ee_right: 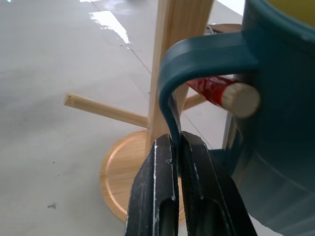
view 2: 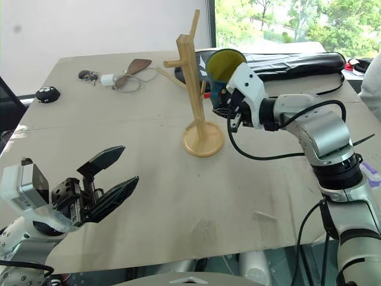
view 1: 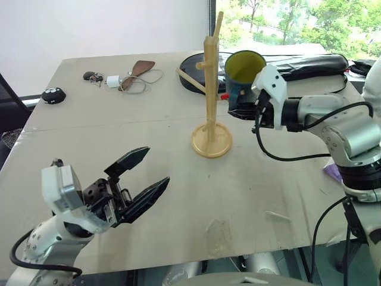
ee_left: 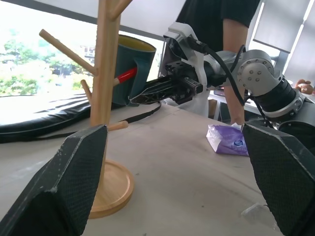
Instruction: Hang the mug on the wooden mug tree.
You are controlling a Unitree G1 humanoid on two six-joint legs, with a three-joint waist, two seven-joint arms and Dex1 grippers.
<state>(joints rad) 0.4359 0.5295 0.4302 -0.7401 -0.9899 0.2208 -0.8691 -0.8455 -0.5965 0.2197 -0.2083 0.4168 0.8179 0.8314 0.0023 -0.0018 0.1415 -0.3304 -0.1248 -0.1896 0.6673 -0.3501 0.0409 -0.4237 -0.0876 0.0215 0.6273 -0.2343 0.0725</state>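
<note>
Because the handle is the part that must slide over a peg, the right gripper is clamped on the lower run of the handle loop of the mug, leaving the loop's opening free. In the right wrist view a red-banded peg already passes through that loop, its blunt end showing on the near side. The mug is held clear of the tabletop, mouth upward, just beside the post of the wooden mug tree, which stands on its round base toward the far edge, near the middle of the tabletop's width.

The left gripper hangs over the near left corner with its fingers spread apart and nothing between them, well apart from the tree, apparently parked out of the working area.

Judgement: the hang is nearly complete; the remaining step is probably to settle the handle on the peg, then release. A tilt at release could let the mug slip off.
</note>
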